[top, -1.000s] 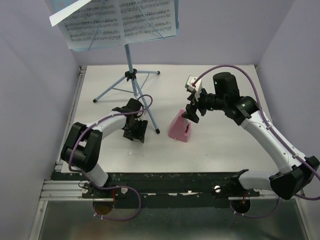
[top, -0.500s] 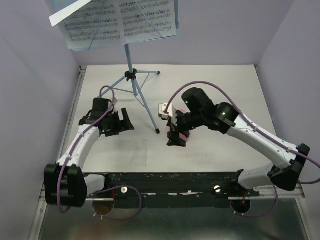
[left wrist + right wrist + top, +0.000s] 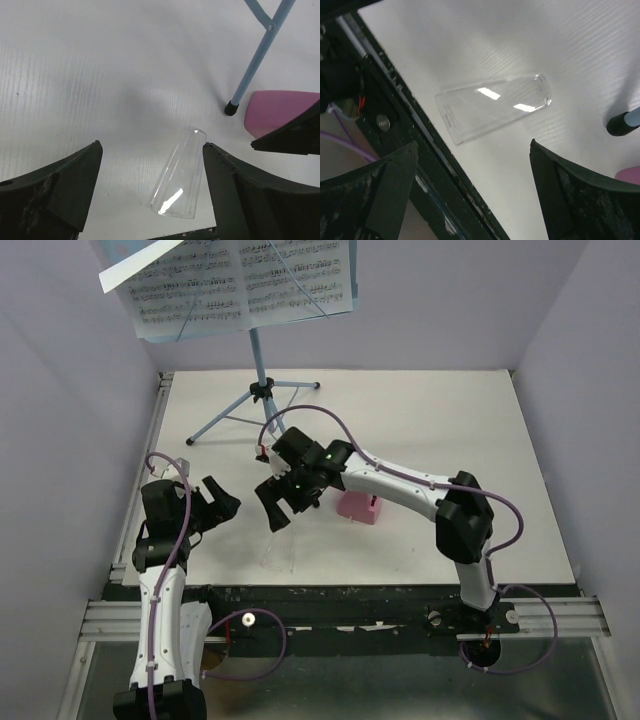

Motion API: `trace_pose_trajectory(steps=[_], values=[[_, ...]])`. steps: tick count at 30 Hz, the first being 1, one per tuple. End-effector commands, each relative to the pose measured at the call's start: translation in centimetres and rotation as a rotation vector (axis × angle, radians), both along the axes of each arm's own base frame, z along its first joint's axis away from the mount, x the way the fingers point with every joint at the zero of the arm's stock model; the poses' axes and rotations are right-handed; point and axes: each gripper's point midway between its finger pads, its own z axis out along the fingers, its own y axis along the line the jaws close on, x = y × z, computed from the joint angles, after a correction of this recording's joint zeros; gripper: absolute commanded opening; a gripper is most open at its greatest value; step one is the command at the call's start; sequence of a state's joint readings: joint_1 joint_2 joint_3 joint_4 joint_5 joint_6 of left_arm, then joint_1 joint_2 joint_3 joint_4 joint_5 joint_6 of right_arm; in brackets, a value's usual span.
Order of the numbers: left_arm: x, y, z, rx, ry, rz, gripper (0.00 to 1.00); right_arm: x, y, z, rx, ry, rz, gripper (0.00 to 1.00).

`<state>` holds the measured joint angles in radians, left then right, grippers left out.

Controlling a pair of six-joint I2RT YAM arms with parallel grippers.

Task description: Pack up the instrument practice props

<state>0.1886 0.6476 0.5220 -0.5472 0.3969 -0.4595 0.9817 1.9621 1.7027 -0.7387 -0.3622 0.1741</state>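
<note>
The light-blue music stand (image 3: 262, 380) stands at the back left on its tripod, with white sheet-music pages (image 3: 240, 280) on its desk. The pink metronome (image 3: 358, 507) sits mid-table; its edge shows in the left wrist view (image 3: 280, 111). My right gripper (image 3: 268, 508) is open and empty, left of the metronome, above a clear curved plastic piece (image 3: 492, 107). My left gripper (image 3: 222, 502) is open and empty, raised over the table, with the same clear piece (image 3: 180, 180) lying between its fingers. Neither gripper touches it.
One tripod leg (image 3: 255, 65) ends in a black foot (image 3: 230, 107) beside the metronome; the foot also shows in the right wrist view (image 3: 620, 123). The table's black front rail (image 3: 395, 130) runs just in front of the clear piece. Purple walls enclose the table.
My right arm swung from beside the metronome to just left of it. My left arm pulled back toward the left front edge. Both grippers stayed open.
</note>
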Motion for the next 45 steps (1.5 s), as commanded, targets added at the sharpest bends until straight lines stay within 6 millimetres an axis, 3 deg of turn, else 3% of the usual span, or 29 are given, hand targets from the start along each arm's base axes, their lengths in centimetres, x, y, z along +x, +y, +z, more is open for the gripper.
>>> trace_pose_trajectory(steps=[1,9,13,25,31,37,45], values=[[0.5,0.6,1.0,0.063,-0.073,-0.014,0.92,2.6,1.2,-0.8,-0.1,-0.039,-0.283,1.0],[0.6,0.9,1.5,0.079,-0.092,-0.008,0.92,1.3,-0.4,-5.7,-0.264,0.062,-0.418,0.94],[0.7,1.2,1.6,0.084,-0.108,0.007,0.93,1.0,-0.1,-7.9,-0.298,0.111,-0.441,0.93],[0.9,1.3,1.4,0.086,-0.115,0.001,0.93,1.5,3.4,-9.7,-0.289,0.155,-0.471,0.89],[1.1,1.4,1.2,0.071,-0.12,0.007,0.93,1.9,3.8,-11.8,-0.342,0.079,-0.459,0.76],[1.1,1.5,1.1,0.062,-0.115,0.016,0.93,2.6,6.4,-11.5,-0.249,0.012,-0.311,0.69],[1.2,1.2,1.3,0.045,-0.129,0.007,0.93,1.4,7.4,-11.4,-0.242,-0.137,-0.138,0.68]])
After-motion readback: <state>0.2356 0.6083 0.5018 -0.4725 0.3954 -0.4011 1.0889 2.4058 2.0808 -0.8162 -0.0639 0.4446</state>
